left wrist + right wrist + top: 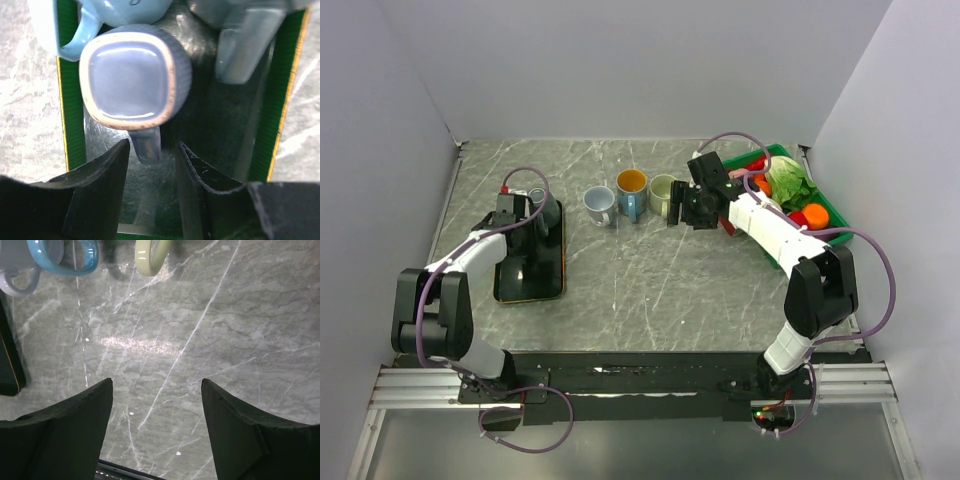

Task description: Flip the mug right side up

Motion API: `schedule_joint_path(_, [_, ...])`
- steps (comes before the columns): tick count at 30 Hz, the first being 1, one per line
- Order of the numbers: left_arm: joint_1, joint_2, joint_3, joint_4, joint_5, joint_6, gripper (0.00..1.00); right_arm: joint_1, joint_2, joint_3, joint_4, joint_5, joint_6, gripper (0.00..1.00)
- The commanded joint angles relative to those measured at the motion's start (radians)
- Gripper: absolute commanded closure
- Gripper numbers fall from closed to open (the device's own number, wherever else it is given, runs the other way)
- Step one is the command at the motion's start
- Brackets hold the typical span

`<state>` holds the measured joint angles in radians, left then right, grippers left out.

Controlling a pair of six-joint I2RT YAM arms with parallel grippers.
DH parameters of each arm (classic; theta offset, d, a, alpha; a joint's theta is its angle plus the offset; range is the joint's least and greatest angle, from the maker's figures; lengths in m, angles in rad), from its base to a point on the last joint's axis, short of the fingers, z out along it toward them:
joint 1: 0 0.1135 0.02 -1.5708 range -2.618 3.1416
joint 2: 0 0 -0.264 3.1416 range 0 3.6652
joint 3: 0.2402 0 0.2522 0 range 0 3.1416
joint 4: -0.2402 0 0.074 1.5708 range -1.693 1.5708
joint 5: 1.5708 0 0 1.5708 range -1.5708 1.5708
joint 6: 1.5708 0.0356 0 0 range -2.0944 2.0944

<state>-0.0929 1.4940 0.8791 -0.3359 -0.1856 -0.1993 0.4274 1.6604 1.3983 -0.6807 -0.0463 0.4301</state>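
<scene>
Upside down on the tray [70, 130], blue mug [132, 75], handle [147, 142] between spread fingers of left gripper [152, 150] (right gripper [156, 385] likewise spread, well apart). Risk from here: thin pinch slipping off glazed handle mid-flip.

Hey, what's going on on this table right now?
The left tool is open and lined up on the handle of an upside-down blue-grey mug, which sits on the dark tray. Nothing is gripped yet. The right tool hangs open and empty over the marble table, near three upright mugs.
</scene>
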Motion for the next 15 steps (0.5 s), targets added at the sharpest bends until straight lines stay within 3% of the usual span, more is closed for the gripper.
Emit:
schedule_joint_path(1, [-0.002,0.015,0.029,0.02,-0.054,-0.066,0.55,-0.007,-0.063,-0.005,0.023,0.002,0.01,0.23])
schedule_joint_path(7, [-0.002,0.017,0.037,0.034,-0.077,-0.089,0.63,-0.007,-0.059,-0.004,0.023,0.005,0.01,0.23])
schedule_joint_path(15, [-0.002,0.008,0.035,0.052,-0.094,-0.109,0.63,-0.007,-0.044,0.013,0.018,-0.001,0.007,0.23])
